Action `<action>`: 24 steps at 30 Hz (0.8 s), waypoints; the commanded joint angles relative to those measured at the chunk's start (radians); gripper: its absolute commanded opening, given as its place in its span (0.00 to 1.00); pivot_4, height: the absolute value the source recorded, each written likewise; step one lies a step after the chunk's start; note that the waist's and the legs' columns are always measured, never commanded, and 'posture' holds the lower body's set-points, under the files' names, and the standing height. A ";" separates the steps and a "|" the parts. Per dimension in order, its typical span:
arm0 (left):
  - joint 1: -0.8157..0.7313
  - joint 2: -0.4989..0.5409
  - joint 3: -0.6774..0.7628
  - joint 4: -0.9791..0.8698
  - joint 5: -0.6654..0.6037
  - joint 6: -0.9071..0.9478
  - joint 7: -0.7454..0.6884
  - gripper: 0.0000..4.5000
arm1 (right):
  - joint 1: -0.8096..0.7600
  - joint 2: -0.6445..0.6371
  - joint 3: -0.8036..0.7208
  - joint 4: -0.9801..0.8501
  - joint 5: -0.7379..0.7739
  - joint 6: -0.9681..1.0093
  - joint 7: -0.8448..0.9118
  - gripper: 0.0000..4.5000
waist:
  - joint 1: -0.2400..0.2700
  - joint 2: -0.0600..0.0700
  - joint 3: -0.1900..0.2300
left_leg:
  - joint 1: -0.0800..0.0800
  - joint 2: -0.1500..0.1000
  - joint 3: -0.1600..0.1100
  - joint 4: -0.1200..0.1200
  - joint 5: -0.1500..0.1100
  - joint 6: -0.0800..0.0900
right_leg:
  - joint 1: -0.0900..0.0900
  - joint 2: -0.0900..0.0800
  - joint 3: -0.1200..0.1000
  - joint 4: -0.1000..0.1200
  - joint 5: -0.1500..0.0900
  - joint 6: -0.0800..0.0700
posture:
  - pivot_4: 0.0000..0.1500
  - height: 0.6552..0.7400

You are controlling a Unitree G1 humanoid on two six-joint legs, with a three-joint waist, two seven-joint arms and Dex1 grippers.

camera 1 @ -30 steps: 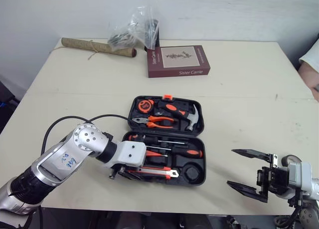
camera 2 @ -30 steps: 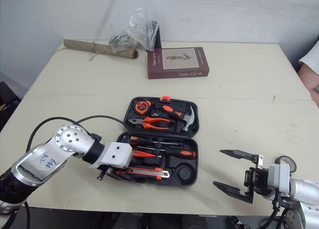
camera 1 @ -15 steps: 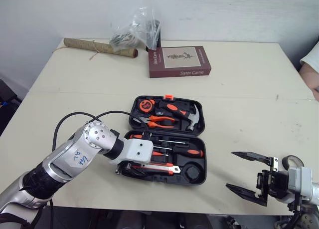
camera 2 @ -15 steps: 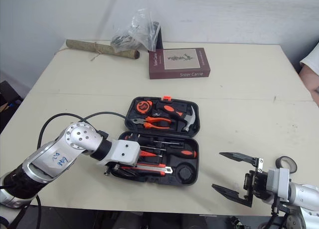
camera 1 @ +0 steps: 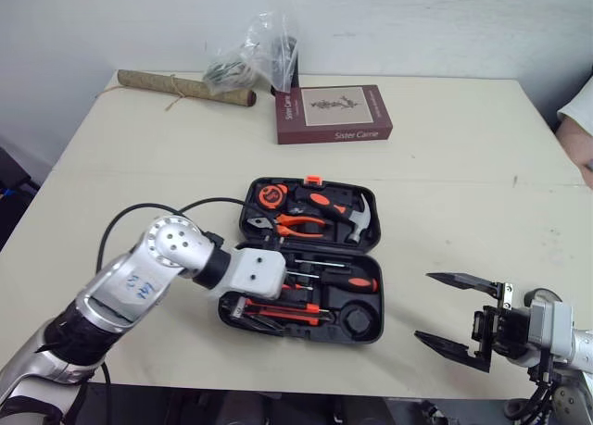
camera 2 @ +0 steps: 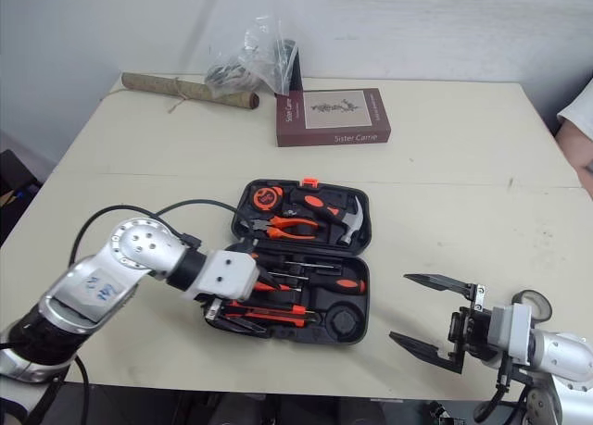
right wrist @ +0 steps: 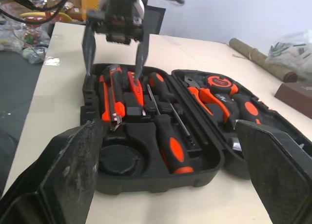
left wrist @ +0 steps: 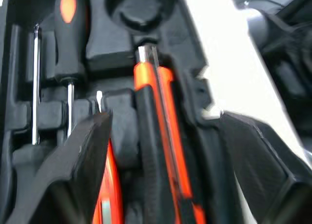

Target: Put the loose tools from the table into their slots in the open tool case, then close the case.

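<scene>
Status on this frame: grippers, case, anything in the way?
Left gripper open, straddling utility knife in its slot. Right gripper open, empty, beside tool case. Case open. Book behind, apart.

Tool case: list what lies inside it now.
Far half: tape measure, pliers, hammer. Near half: screwdrivers, an orange utility knife, a round recess. The left gripper hangs open over the knife's end, hiding the slots beneath it.

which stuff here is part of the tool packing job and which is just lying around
For the job: tool case, knife, screwdriver, pliers, hammer, tape measure, left pincer open over the knife.
Just lying about: book, plastic bag, brown roll.
</scene>
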 commanded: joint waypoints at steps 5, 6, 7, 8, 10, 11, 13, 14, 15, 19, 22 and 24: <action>0.103 -0.085 0.187 0.145 -0.096 -0.236 0.012 0.52 | 0.003 0.014 0.007 0.016 -0.009 -0.009 -0.020 1.00 | -0.002 0.000 0.000 | 0.000 -0.001 0.000 0.002 0.000 0.000 | 0.001 0.000 0.000 0.001 0.000 0.000 | 1.00 1.00; 0.127 -0.108 0.191 0.177 -0.096 -0.276 0.010 0.43 | 0.002 0.017 0.010 0.020 -0.012 -0.011 -0.021 1.00 | -0.002 0.000 0.000 | 0.000 -0.001 0.000 0.003 0.000 0.001 | 0.001 0.000 -0.001 0.002 0.000 0.000 | 1.00 1.00; 0.146 -0.136 0.196 0.210 -0.091 -0.316 0.021 0.35 | 0.002 0.020 0.012 0.023 -0.015 -0.011 -0.024 1.00 | -0.002 0.000 0.000 | 0.000 -0.001 0.000 0.003 -0.001 0.001 | 0.001 0.000 -0.001 0.001 0.000 0.000 | 1.00 1.00; 0.160 -0.155 0.198 0.233 -0.087 -0.340 0.027 0.26 | 0.001 0.021 0.013 0.026 -0.016 -0.012 -0.025 1.00 | -0.002 0.000 0.000 | 0.000 -0.001 0.000 0.003 -0.001 0.001 | 0.000 0.000 -0.001 0.002 0.000 0.000 | 1.00 1.00; 0.186 -0.175 0.196 0.276 -0.066 -0.396 0.032 0.07 | 0.001 0.023 0.017 0.034 -0.020 -0.015 -0.026 1.00 | -0.002 0.000 0.000 | 0.000 -0.001 0.000 0.003 -0.001 0.001 | 0.000 0.000 -0.001 0.001 0.000 0.000 | 1.00 1.00; 0.190 -0.181 0.194 0.292 -0.054 -0.417 0.037 0.03 | 0.002 0.023 0.018 0.038 -0.022 -0.016 -0.026 1.00 | -0.003 0.000 0.000 | 0.000 0.000 0.000 0.003 -0.001 0.001 | 0.000 0.000 -0.001 0.002 0.000 0.000 | 1.00 1.00; 0.198 -0.182 0.176 0.327 -0.041 -0.449 0.014 0.03 | 0.008 0.022 0.021 0.054 -0.030 -0.024 -0.021 1.00 | -0.003 0.000 0.000 | 0.000 0.000 0.000 0.003 -0.001 0.001 | 0.000 0.000 -0.001 0.002 0.000 0.000 | 1.00 1.00; 0.201 -0.182 0.170 0.334 -0.046 -0.447 0.006 0.03 | 0.009 0.022 0.021 0.059 -0.033 -0.027 -0.018 1.00 | -0.003 0.000 0.000 | 0.000 0.000 0.000 0.003 0.000 0.001 | 0.000 0.000 -0.001 0.002 0.000 0.000 | 1.00 1.00; 0.201 -0.186 0.166 0.340 -0.050 -0.453 0.001 0.03 | 0.010 0.022 0.021 0.067 -0.033 -0.031 -0.015 1.00 | -0.003 0.000 0.000 | 0.000 -0.001 0.000 0.003 -0.001 0.001 | 0.000 0.000 -0.001 0.002 0.000 0.000 | 1.00 1.00; 0.216 -0.193 0.127 0.346 -0.027 -0.478 -0.014 0.03 | 0.018 0.025 0.016 0.101 -0.037 -0.052 0.001 1.00 | -0.004 0.000 0.000 | 0.000 -0.001 0.001 0.003 -0.001 0.001 | 0.000 0.000 -0.001 0.002 0.000 0.000 | 1.00 1.00; 0.223 -0.195 0.103 0.361 -0.003 -0.493 -0.015 0.03 | 0.027 0.026 0.014 0.116 -0.037 -0.067 0.010 1.00 | -0.004 0.000 0.000 | 0.000 -0.001 0.001 0.003 -0.001 0.001 | 0.000 0.000 -0.001 0.002 0.000 0.000 | 1.00 1.00; 0.221 -0.201 0.085 0.377 0.028 -0.492 0.006 0.03 | 0.032 0.025 0.012 0.124 -0.035 -0.078 0.015 1.00 | -0.005 0.000 0.000 | 0.000 0.000 0.001 0.003 -0.001 0.001 | 0.000 0.000 -0.001 0.002 0.000 0.000 | 1.00 1.00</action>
